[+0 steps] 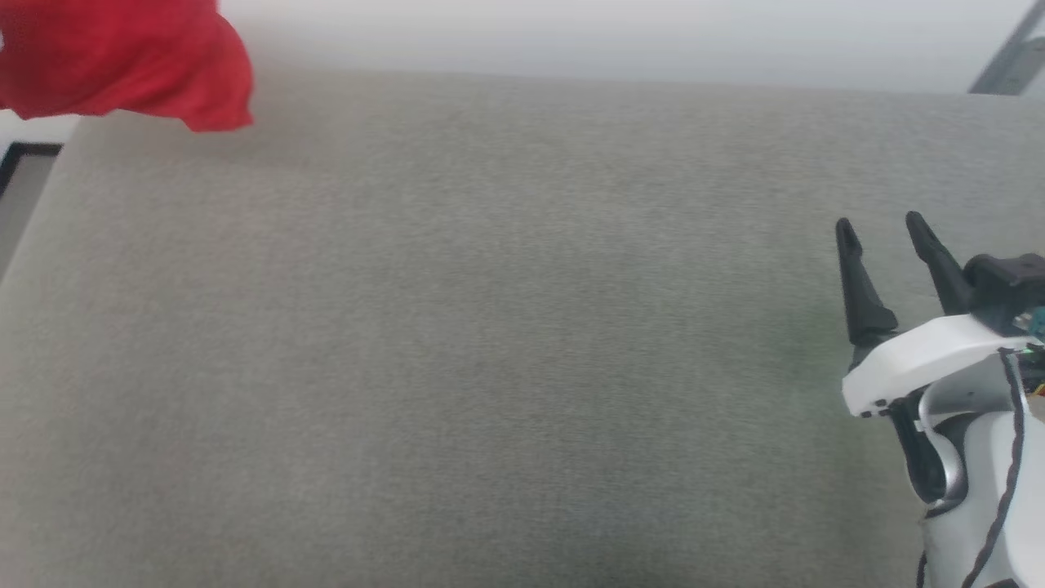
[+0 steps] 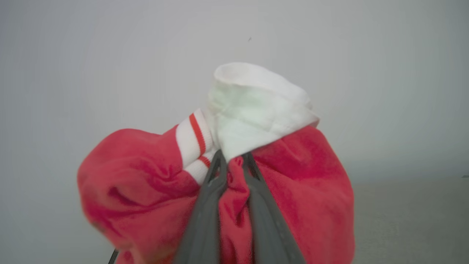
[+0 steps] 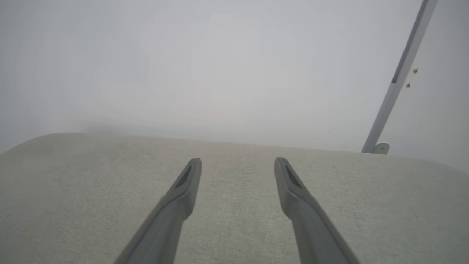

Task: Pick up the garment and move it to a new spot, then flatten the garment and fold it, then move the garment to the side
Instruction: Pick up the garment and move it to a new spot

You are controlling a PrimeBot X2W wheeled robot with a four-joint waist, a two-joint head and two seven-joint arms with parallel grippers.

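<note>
I'm holding the garment [image 1: 122,61] bunched, upper left of the head view.
My left gripper [image 2: 231,158] is pinching just a narrow red fold, so it could be slipping free; my right gripper [image 1: 880,222] is waiting wide apart, empty, lower right.

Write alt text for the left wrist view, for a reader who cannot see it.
The left gripper is shut on a bunched red garment with a white sleeve and red-striped trim. Behind it is a pale wall, with a grey fabric surface at lower right.
</note>
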